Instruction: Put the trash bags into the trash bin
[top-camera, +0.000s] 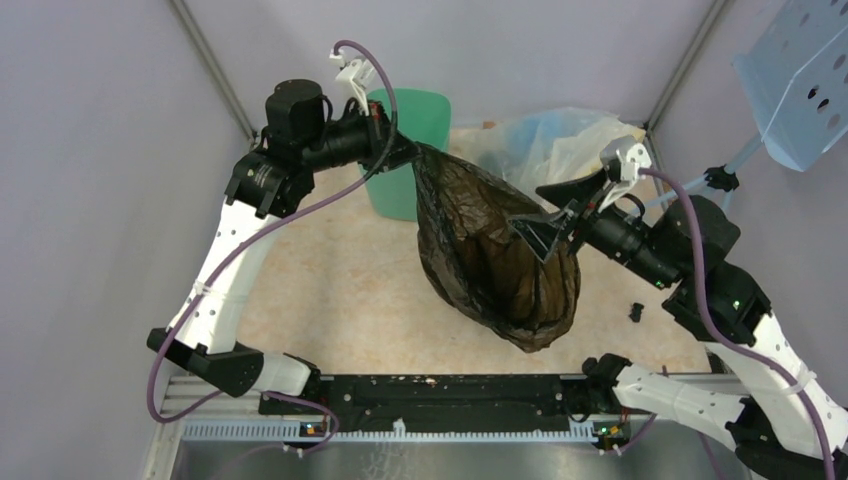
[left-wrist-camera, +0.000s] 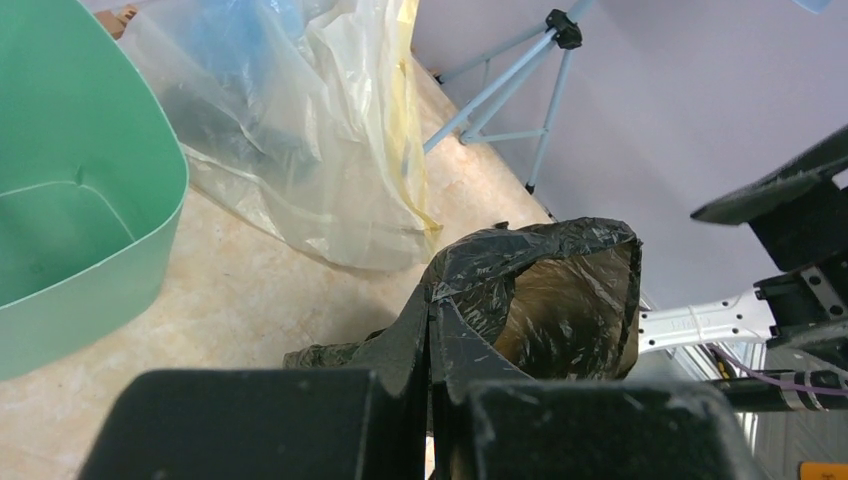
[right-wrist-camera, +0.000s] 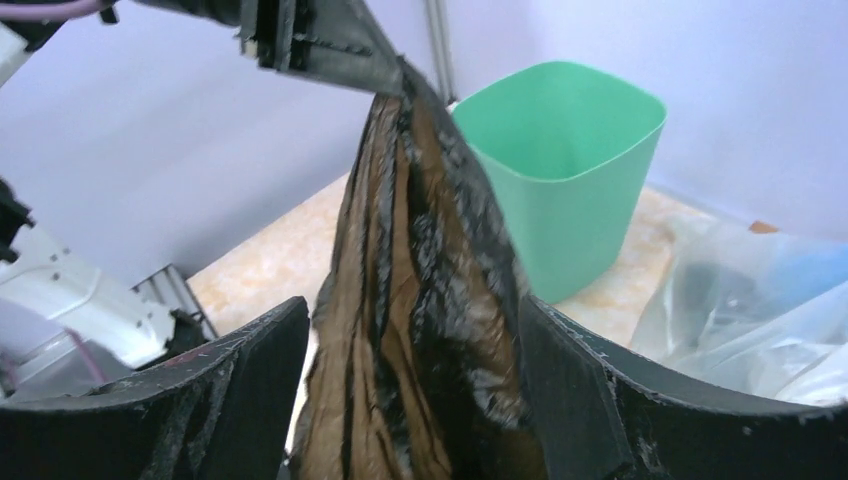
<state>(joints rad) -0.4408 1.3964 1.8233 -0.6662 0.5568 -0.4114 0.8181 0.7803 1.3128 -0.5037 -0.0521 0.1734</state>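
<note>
Bag (top-camera: 495, 260) hangs from left pincer (top-camera: 410, 150), beside rim of bin (top-camera: 385, 190).

L claw (top-camera: 404, 152) pinches top of black bag (top-camera: 490, 260), hanging over table (top-camera: 340, 290) by green bin (top-camera: 425, 108). R claw (top-camera: 552, 215) spread wide at bag's side. Clear bags (top-camera: 550, 135) behind.

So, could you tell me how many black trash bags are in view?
1. The black bag hangs from the shut left gripper, right of the green bin, between the open fingers of the right gripper. The translucent bags behind could hide another.
</note>
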